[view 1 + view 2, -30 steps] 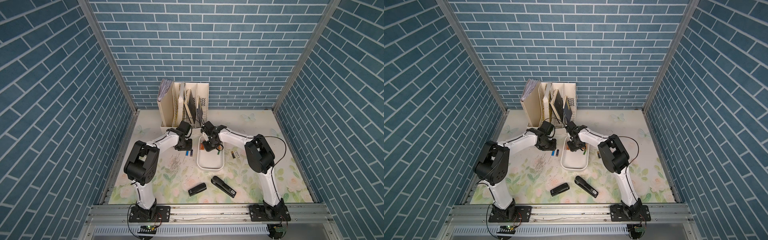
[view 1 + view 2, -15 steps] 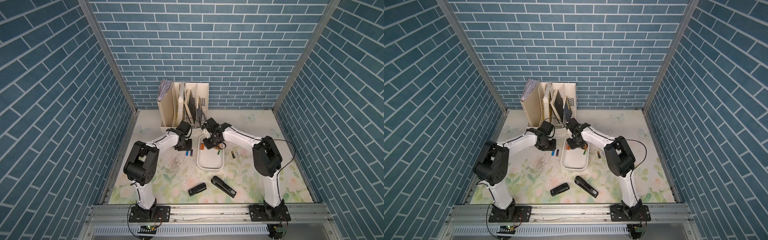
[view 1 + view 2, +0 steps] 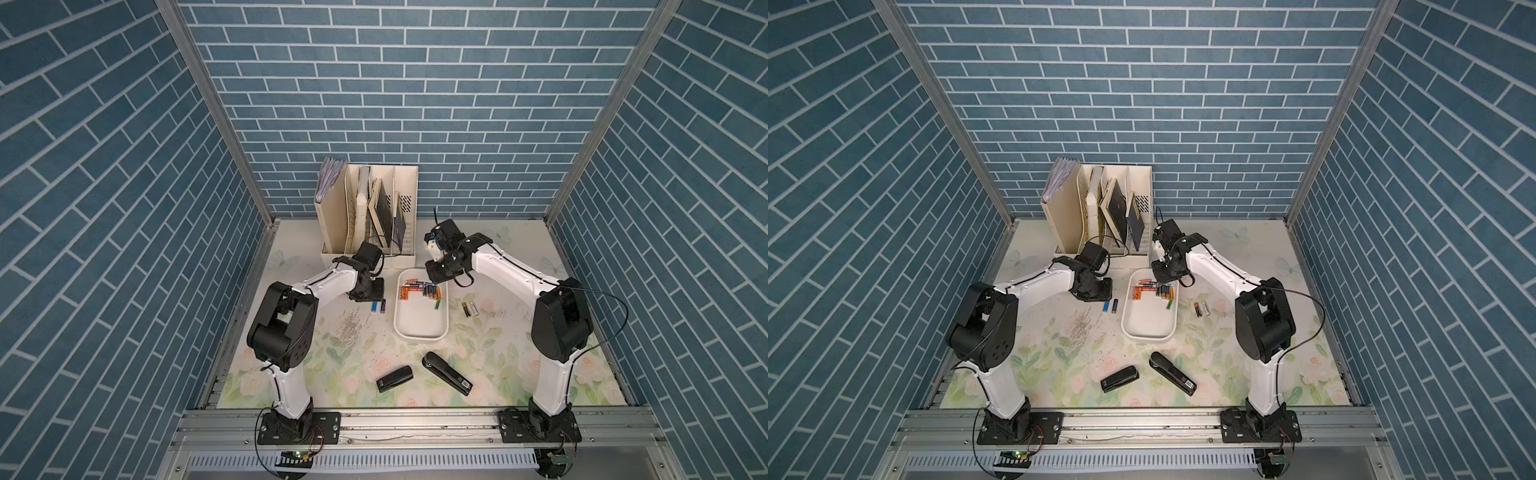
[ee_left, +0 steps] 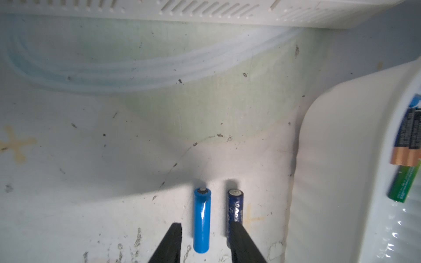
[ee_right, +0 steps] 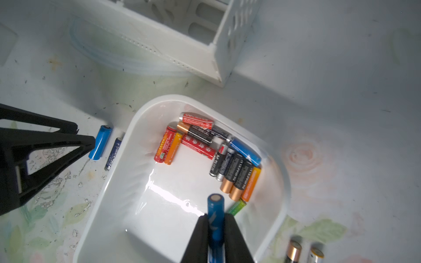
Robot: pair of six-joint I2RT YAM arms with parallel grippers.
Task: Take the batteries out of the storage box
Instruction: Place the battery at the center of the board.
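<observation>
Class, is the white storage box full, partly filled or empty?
Partly filled: the storage box holds batteries clustered at one end; its other end is bare.

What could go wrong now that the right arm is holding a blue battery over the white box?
The right fingers pinch the blue battery above the storage box, its end jutting past the tips; it may pivot, slip and fall back in. The left fingers straddle the light blue battery, one tip close to the dark blue battery; moving could roll either away.
</observation>
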